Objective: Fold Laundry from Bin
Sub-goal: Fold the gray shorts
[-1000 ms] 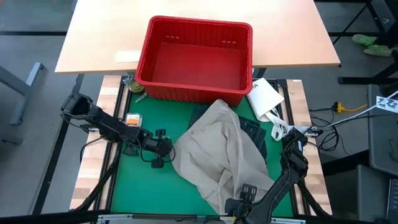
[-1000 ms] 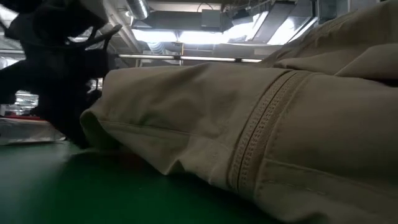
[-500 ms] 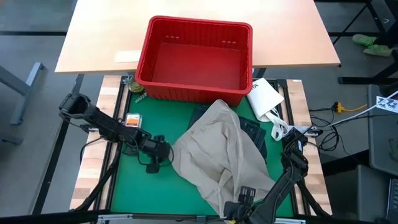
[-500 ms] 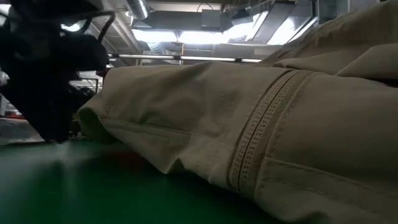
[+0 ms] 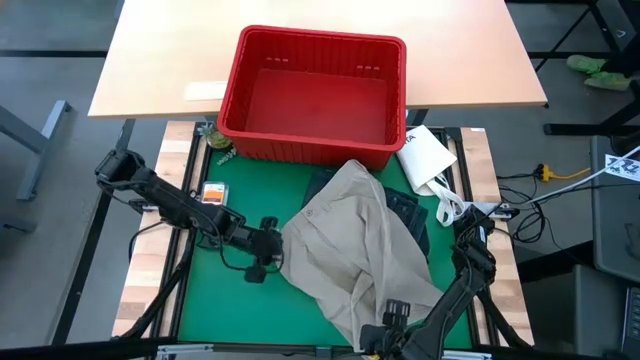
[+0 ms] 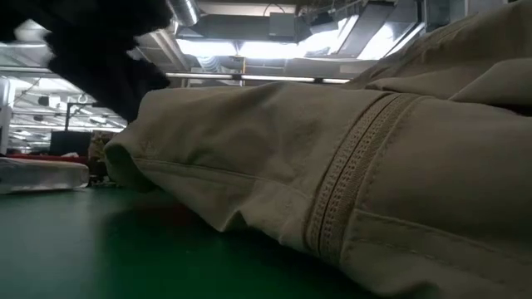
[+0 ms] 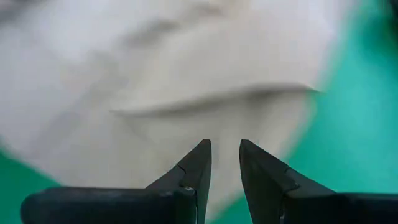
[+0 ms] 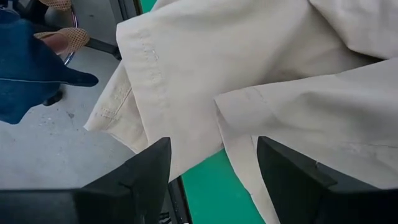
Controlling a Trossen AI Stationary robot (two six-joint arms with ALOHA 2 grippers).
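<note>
Tan khaki trousers (image 5: 360, 250) lie crumpled on the green mat (image 5: 215, 290), partly over a dark garment (image 5: 405, 208). Their near end hangs over the table's near edge (image 8: 118, 106). The red bin (image 5: 312, 150) stands at the far side with nothing showing inside. My left gripper (image 5: 270, 252) hovers just left of the trousers' left edge (image 7: 186, 74). It points down at a slant, its fingers a little apart with nothing between them (image 7: 225, 149). My right gripper (image 5: 395, 312) stands open above the trousers' near end (image 8: 214, 168), pointing down.
A white packet (image 5: 425, 155) lies at the bin's right near corner. A small orange item (image 5: 213, 190) sits on the mat's far left. A light wooden table (image 5: 160, 60) carries the bin's far part. Beyond the near edge a person's blue trouser leg (image 8: 31, 68) shows.
My left gripper has risen off the mat and moved a little toward the trousers' left edge, tipping as it rose. The trousers have stayed where they lay.
</note>
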